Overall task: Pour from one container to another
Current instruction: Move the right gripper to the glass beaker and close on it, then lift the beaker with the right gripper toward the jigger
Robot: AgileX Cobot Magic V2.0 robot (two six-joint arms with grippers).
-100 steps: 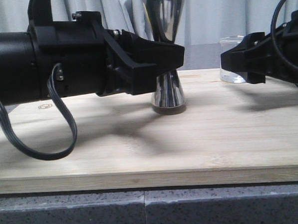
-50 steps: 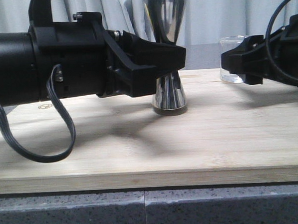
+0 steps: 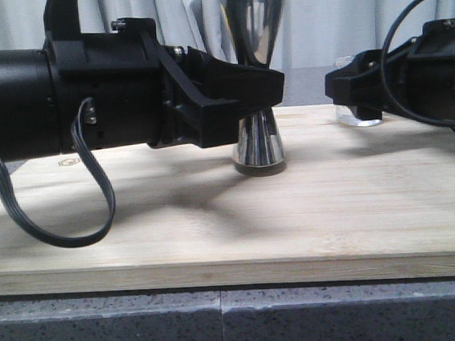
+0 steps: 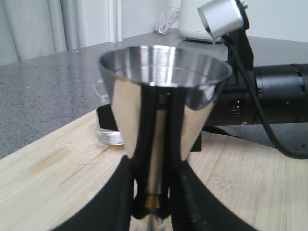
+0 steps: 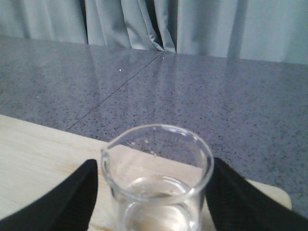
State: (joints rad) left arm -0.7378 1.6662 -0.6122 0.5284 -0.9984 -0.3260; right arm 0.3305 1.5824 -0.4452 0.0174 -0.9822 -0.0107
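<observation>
The steel hourglass jigger (image 3: 252, 32) stands upright on the wooden board (image 3: 329, 211), near its middle. My left gripper (image 3: 273, 88) comes in from the left and is shut on the jigger's narrow waist; in the left wrist view its fingers (image 4: 185, 192) press both sides of the jigger (image 4: 163, 96) just above the gold band (image 4: 151, 201). The small clear glass beaker (image 3: 358, 118) rests on the board at the back right, with a little clear liquid in it. My right gripper (image 3: 338, 88) is open. In the right wrist view the beaker (image 5: 159, 192) sits between its fingers (image 5: 77, 197) with a thin gap each side.
The board's far edge runs just behind the beaker, with grey speckled countertop (image 5: 144, 82) and curtains beyond it. A black cable (image 3: 62, 225) loops down from my left arm over the board's left part. A white appliance (image 4: 192, 19) stands far back on the counter.
My right gripper has moved left along the board, so its fingers now reach round the beaker. The left gripper and the jigger have stayed in place.
</observation>
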